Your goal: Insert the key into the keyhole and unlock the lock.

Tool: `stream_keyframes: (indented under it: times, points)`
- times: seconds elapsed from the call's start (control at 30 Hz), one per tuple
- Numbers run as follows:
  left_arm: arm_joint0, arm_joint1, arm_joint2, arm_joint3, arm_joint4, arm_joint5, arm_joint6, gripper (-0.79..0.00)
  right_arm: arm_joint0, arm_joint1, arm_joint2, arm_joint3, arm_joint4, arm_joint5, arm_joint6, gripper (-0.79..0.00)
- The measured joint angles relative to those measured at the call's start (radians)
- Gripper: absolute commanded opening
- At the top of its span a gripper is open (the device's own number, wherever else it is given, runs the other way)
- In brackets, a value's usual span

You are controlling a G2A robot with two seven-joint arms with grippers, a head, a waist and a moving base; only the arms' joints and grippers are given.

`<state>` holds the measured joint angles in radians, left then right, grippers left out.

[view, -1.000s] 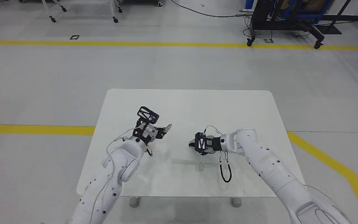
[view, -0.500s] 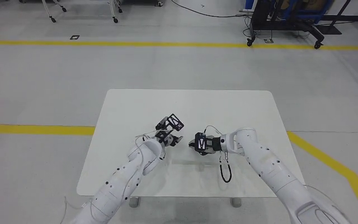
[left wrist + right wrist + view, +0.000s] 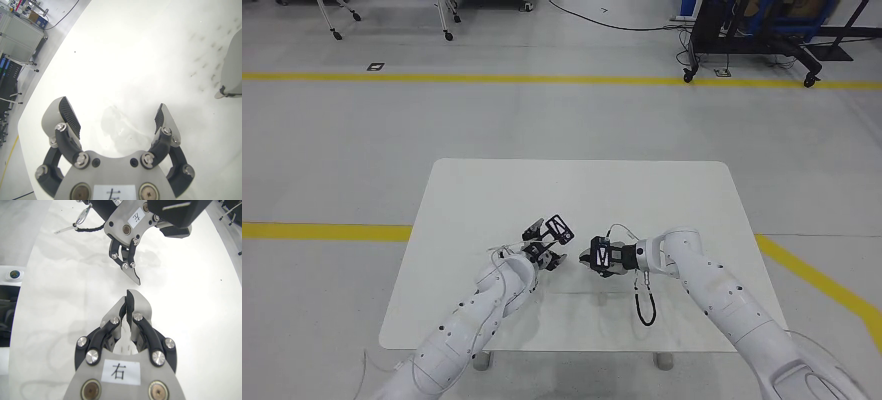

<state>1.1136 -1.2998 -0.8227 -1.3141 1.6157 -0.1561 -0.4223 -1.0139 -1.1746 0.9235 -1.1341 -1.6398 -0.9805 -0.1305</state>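
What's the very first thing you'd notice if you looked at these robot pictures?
The left hand points at an angle past the right hand, nearly tip to tip with a little gap between them, over the middle of the white table. The left hand's fingers are spread wide with nothing between them, while the right hand is pinched shut.

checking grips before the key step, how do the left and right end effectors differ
The left end effector is open, spread wide with nothing between; the right end effector is shut tight. The left one points at an angle past the right one, tips close but apart. Both hang over the white table.
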Motion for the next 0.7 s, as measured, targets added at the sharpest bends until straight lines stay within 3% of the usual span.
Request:
stream_keyframes:
  times: [0.27,0.5,0.7]
  points:
    - [-0.001,-0.002,-0.037,-0.028,-0.015,0.020,0.010,0.000,-0.042,0.018,0.059,-0.057,0.042,0.045,-0.031,-0.785]
    - [0.028,0.015,-0.173,-0.169,-0.083,0.063,-0.007,0.000,-0.158,0.059,0.221,-0.124,0.198,0.008,-0.240,-0.785]
    - [0.029,0.015,-0.168,-0.163,-0.083,0.064,-0.008,0.000,-0.164,0.061,0.231,-0.124,0.210,-0.001,-0.255,-0.785]
